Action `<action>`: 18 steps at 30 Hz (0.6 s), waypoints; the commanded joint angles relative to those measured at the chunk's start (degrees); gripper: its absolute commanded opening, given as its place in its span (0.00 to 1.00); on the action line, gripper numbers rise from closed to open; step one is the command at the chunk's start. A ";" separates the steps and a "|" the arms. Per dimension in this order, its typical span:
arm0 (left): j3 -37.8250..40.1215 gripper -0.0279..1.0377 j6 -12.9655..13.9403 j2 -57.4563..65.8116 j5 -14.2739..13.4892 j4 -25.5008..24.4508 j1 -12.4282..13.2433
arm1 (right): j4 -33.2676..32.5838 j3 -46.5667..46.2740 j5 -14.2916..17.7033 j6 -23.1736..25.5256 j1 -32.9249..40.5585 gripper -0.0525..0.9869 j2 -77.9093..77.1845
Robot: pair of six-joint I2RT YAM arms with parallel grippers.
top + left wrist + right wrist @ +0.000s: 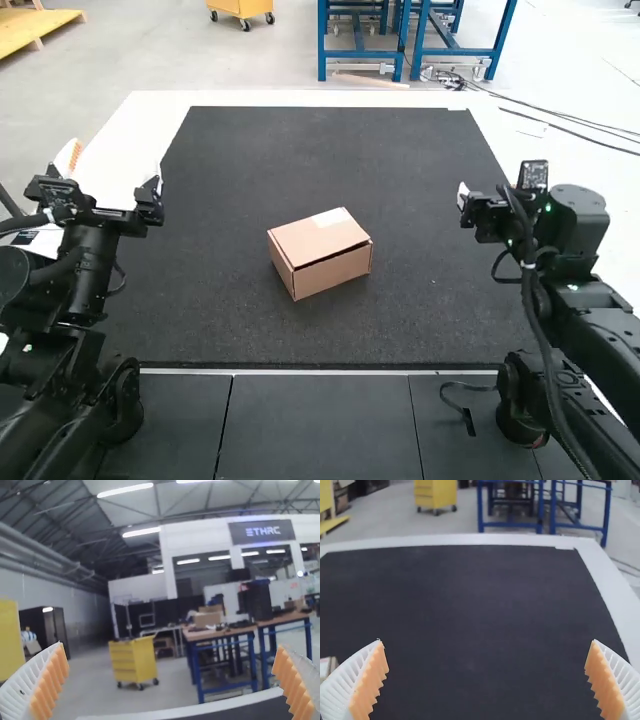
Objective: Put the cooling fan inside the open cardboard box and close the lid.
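Note:
A brown cardboard box [320,252] sits in the middle of the black mat [330,160], turned slightly askew. Its lid lies flat and shut, with a white label on top, so its inside is hidden. My left gripper [106,178] hangs raised over the mat's left edge, well away from the box. It is open, with its white ribbed fingers [45,682] spread wide and nothing between them. My right gripper [498,188] is held up over the mat's right side, also far from the box. It is open too, its orange pads [369,677] wide apart above bare mat [480,615].
The white table top [130,130] borders the mat at the back and left. Dark panels [320,420] run along the table's front edge. Bare mat surrounds the box on all sides.

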 commanded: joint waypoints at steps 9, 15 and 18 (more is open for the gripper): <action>-2.83 0.94 -3.55 -0.84 5.93 1.34 -0.16 | 3.48 -11.65 -1.97 -4.65 1.48 0.92 -8.19; -7.40 0.94 -8.03 -0.84 7.77 -1.47 3.35 | 5.15 -17.98 -4.61 -4.65 1.30 0.92 -15.66; -7.22 0.93 -10.49 -0.84 9.88 -5.60 6.34 | 4.89 -20.44 -4.70 -4.39 0.69 0.92 -21.63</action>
